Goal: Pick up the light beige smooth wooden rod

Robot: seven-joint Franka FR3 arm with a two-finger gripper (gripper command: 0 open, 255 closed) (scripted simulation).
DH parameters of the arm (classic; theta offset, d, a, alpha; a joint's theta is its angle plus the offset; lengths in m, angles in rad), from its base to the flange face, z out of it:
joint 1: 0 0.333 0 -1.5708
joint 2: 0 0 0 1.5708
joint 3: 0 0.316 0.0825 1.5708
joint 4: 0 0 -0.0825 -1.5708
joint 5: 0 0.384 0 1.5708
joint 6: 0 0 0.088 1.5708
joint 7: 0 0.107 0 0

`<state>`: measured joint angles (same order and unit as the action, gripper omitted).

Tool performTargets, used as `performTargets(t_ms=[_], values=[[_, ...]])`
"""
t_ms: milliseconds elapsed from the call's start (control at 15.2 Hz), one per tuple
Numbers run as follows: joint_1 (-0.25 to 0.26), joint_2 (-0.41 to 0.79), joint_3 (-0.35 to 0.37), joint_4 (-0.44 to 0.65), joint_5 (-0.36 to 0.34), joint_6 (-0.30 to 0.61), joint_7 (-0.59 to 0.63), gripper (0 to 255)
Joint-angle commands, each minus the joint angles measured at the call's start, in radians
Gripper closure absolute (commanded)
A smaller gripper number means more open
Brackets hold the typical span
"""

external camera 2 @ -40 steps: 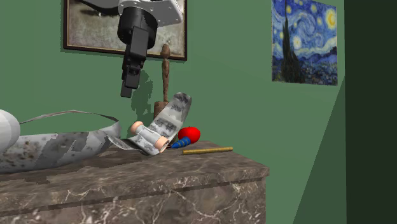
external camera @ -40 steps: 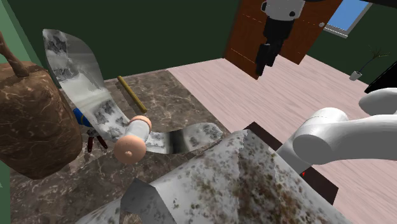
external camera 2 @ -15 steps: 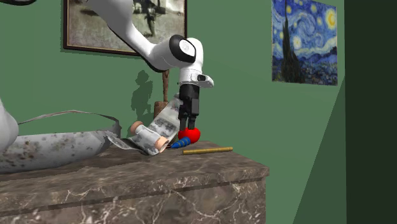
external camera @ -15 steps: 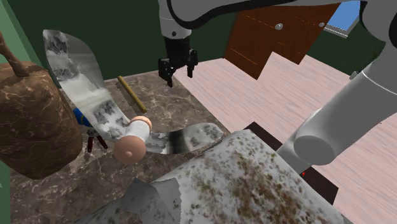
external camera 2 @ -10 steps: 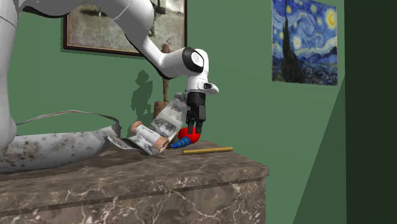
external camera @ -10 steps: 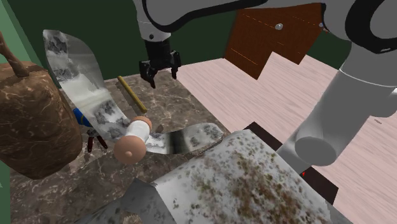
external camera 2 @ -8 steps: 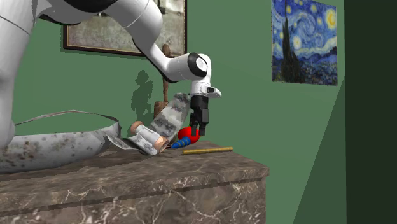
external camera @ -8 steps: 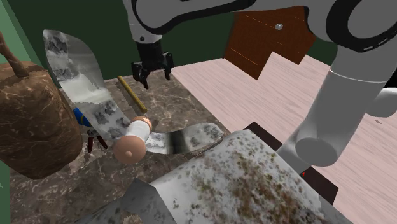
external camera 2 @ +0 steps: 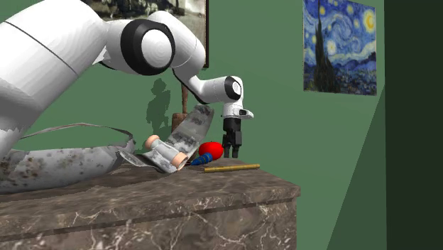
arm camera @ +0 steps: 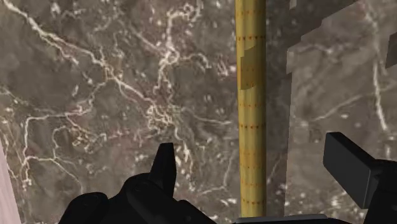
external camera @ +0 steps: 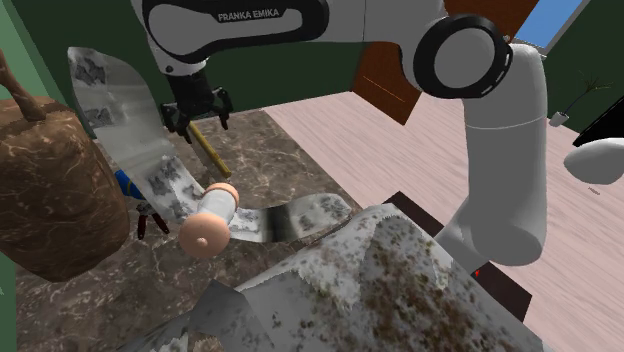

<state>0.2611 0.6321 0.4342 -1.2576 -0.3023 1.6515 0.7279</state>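
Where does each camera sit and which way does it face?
Shoulder view: beside the stand, looking down over the marble counter; arm and gripper show.
Second exterior view: low beside the counter, facing the green wall; arm and gripper show.
Wrist view: on the gripper, looking down on the counter; open fingers show.
All three share the rod.

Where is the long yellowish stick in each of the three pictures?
Shoulder view: the stick lies on the marble top, upper left of the middle, partly under the tool.
Second exterior view: the stick lies flat near the marble top's right end, just below the tool.
Wrist view: the stick runs between the tool's open fingers, touching neither.
Shared landmark: the black tool right above it.
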Motion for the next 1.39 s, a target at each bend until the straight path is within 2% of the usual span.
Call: performTargets(t_ms=[0, 528, 594, 1188, 1320], values=[[0.017, 0.042, -0.008, 0.05, -0.012, -0.009, 0.006, 0], [0.01, 0.059, -0.013, -0.012, -0.02, 0.067, 0.017, 0], [0.01, 0.059, -0.013, -0.008, -0.02, 0.064, 0.016, 255], [0.01, 0.059, -0.013, -0.012, -0.02, 0.067, 0.017, 255], [0.011, 0.052, -0.011, 0.005, -0.017, 0.044, 0.014, 255]])
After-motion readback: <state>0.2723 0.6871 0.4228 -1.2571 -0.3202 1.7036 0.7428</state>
